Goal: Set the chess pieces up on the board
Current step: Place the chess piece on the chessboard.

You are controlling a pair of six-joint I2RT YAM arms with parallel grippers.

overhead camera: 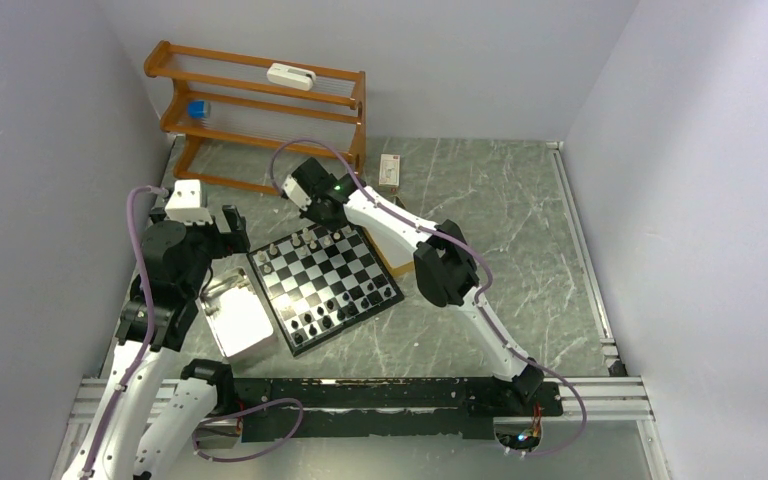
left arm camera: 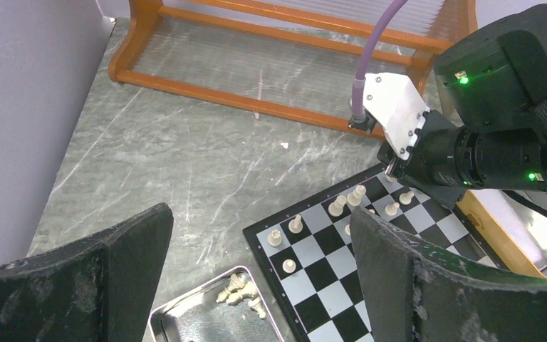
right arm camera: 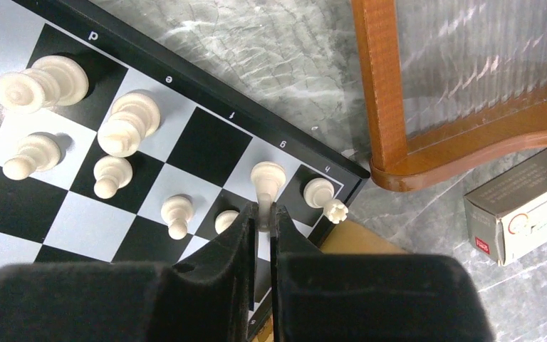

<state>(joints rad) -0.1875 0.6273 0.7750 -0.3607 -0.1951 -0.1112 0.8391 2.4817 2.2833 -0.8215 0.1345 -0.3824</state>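
Wooden rack (right arm camera: 381, 85) just beside the board (right arm camera: 206, 146) corner

Pale lilac walls (overhead camera: 40, 100), grey marbled tabletop (overhead camera: 500, 200), wooden rack (overhead camera: 360, 115) in far corner

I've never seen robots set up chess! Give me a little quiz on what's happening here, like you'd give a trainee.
1. True or false: the jaws of the left gripper stand wide open.
2. The right gripper is closed on: A) a black pawn; B) a white piece in the edge row of the board; C) nothing.
3. Where do the loose white pieces lie, off the board?
Key: 1 true; 2 B; 3 in the metal tray.
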